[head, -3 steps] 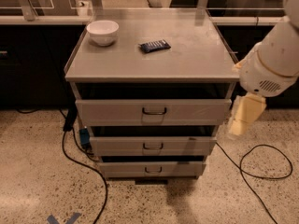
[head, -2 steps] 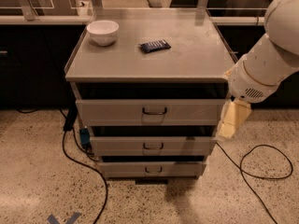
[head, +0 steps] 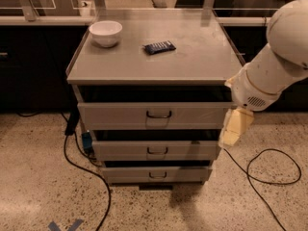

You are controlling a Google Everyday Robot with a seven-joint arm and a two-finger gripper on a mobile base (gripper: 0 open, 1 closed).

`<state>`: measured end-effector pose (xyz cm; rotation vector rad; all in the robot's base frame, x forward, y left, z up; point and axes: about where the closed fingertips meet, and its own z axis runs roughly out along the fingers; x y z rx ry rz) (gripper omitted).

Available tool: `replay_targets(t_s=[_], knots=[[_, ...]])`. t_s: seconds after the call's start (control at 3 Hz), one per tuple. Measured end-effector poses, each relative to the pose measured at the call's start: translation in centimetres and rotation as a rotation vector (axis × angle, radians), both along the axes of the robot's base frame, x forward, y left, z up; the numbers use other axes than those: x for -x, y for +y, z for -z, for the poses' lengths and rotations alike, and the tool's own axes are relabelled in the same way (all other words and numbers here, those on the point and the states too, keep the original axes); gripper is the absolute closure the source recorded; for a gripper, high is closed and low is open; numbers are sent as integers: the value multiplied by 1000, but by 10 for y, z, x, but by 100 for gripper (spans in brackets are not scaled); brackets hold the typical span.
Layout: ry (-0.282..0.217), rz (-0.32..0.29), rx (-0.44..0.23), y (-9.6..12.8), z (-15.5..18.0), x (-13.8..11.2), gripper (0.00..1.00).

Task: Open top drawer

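Note:
The top drawer (head: 154, 115) is the widest grey front of the metal cabinet, with a small dark loop handle (head: 159, 114) at its centre. A dark gap shows above it under the cabinet top. My gripper (head: 234, 128) hangs below the white arm (head: 274, 66) at the drawer's right end, its pale fingers pointing down over the cabinet's right corner. It is well to the right of the handle.
Two narrower drawers (head: 156, 150) (head: 156, 174) sit below. On the cabinet top (head: 202, 57) stand a white bowl (head: 106, 32) and a dark blue packet (head: 160, 46). Black cables (head: 84, 170) (head: 269, 170) lie on the speckled floor on both sides.
The arm has swung left, bringing the gripper from right of the cabinet up against the top drawer's right end. The drawers have not moved.

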<state>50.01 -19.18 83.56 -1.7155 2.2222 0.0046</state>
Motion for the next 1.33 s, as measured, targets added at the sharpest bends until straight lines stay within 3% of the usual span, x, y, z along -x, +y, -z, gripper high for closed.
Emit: replay_targets(t_s=[0.33,1.0,1.33], knots=[[23,-48,-15,16,32,-12,0],[10,-91,-83,52,80,-39,0],[11,-92,-83,53,81,-39,0]])
